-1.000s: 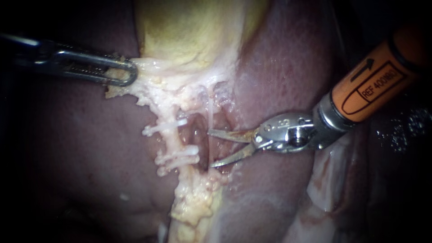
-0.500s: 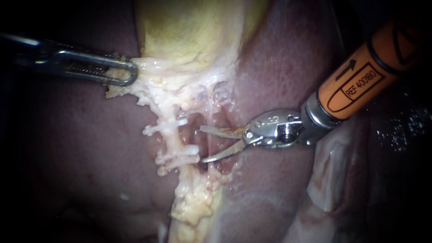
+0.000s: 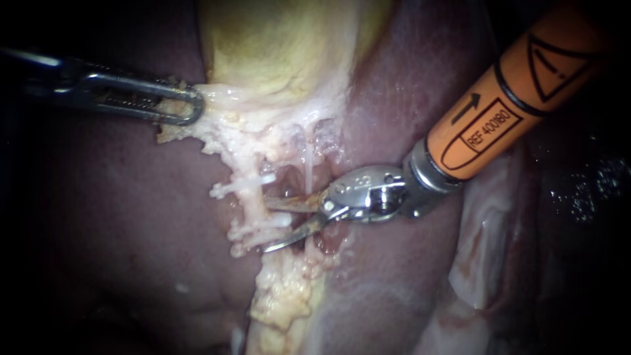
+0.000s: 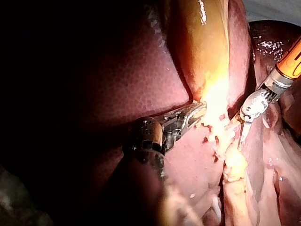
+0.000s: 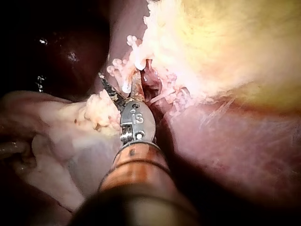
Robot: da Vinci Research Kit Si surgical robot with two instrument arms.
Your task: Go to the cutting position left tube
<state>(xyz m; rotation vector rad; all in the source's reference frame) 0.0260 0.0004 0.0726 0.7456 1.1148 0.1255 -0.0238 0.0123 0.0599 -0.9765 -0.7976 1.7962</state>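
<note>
Endoscope: right instrument's claw (image 3: 265,225) apart, empty; left tube (image 3: 248,197) just ahead of its tips, long axis crosswise to the blades.
Left wrist: left instrument's claw (image 4: 197,110) clamped on pale tissue (image 4: 211,106).
Right wrist: tube dead ahead, tips nearly astride.

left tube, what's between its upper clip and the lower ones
Bare tube, with the right instrument's upper blade tip beside it, in the endoscope view.

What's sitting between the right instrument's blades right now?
The right instrument has open jaws; the end of a white clip on the left tube lies between them. Whether the tube itself sits inside is hidden by the blades and clips.
</note>
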